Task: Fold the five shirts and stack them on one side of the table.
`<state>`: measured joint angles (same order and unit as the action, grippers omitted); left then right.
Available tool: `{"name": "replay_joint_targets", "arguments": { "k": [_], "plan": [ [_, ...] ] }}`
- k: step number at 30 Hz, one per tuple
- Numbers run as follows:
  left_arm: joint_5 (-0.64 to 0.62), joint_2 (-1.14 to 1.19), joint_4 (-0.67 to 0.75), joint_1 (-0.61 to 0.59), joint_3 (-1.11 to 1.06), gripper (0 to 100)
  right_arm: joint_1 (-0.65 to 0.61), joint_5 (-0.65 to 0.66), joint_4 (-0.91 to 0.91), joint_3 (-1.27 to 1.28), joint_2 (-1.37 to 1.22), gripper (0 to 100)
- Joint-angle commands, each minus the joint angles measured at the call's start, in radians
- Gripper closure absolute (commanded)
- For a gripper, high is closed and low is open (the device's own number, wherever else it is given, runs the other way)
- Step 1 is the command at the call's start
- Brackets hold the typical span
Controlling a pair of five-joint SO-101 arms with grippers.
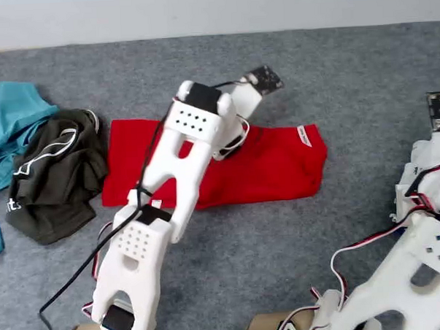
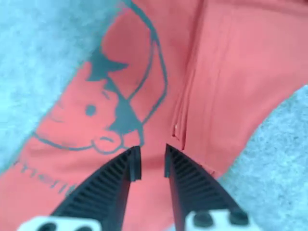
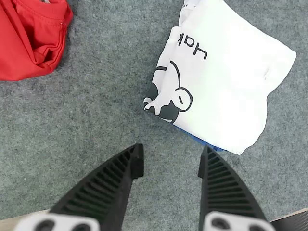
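Left gripper (image 2: pixel 153 161) sits low over the red shirt (image 2: pixel 231 72), jaws a narrow gap apart, with the printed cartoon (image 2: pixel 115 96) just ahead of the tips. Right gripper (image 3: pixel 171 161) hangs over grey carpet (image 3: pixel 96 96), jaws part open. Folded white shirt (image 3: pixel 231 82) lies ahead of them, atop a blue shirt (image 3: pixel 204 142).

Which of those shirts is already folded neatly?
The white shirt, a compact folded block. The red shirt lies wide and loose; the teal shirt and dark shirt are crumpled.
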<state>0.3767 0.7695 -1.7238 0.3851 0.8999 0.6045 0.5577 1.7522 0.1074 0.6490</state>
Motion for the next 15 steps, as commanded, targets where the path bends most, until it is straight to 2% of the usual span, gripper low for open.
{"name": "replay_joint_targets", "arguments": {
  "k": [1, 4, 9, 15],
  "plan": [
    [-0.064, -0.137, -0.032, -0.051, -0.050, 91, -0.012, -0.005, 0.007, -0.014, 0.025, 80.0],
    [-0.143, -0.190, -0.032, -0.133, -0.142, 91, -0.012, -0.005, 0.016, -0.014, 0.025, 80.0],
    [-0.213, -0.209, -0.028, -0.338, -0.239, 91, -0.010, -0.008, 0.018, -0.009, 0.025, 80.0],
    [-0.221, -0.144, 0.023, -0.480, -0.236, 91, -0.012, -0.006, 0.010, 0.017, 0.016, 80.0]
  ]
}}
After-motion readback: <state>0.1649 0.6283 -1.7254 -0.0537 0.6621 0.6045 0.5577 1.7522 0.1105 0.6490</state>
